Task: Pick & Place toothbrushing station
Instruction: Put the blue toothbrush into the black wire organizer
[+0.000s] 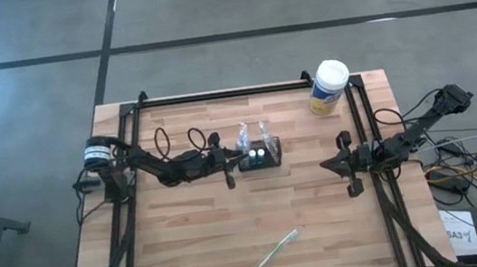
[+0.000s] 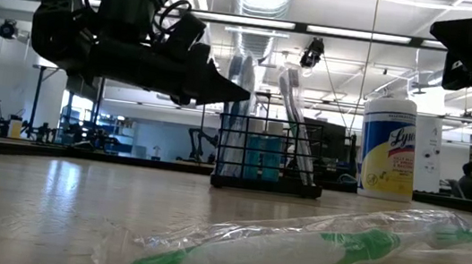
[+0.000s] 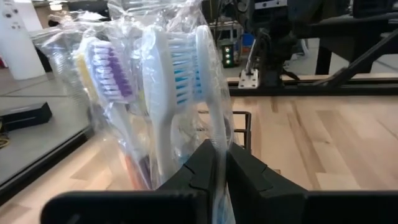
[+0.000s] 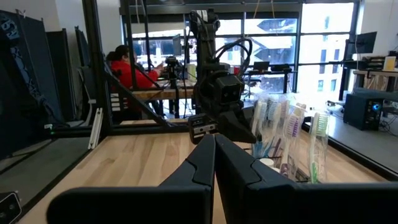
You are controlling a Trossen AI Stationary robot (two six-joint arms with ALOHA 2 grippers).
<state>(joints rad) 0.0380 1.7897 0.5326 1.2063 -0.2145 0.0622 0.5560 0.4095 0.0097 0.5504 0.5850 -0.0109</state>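
The black mesh-sided holder (image 1: 261,155) stands on its base at the table's middle, with several plastic-wrapped toothbrushes (image 3: 168,81) upright in it. It also shows in the low view (image 2: 269,154). My left gripper (image 1: 240,159) reaches in level from the table's left, above the holder's rim, and is shut on one wrapped toothbrush. My right gripper (image 1: 325,167) is shut and empty. It hovers to the right of the holder and points at it (image 4: 214,146). My left gripper (image 3: 222,155) pinches the clear wrapper and white handle of one toothbrush (image 3: 214,127) between its two fingers, below the bristles. The fingers come level from the table's left and lie across the upright handle. The toothbrush stands in the holder.
A wrapped green-and-white toothbrush (image 1: 277,249) lies loose on the wood near the front edge. A white-capped, yellow-labelled canister (image 1: 328,86) stands at the far right. Black frame rails (image 1: 361,127) run along both sides and the far edge. A person in red (image 4: 127,68) sits beyond the table.
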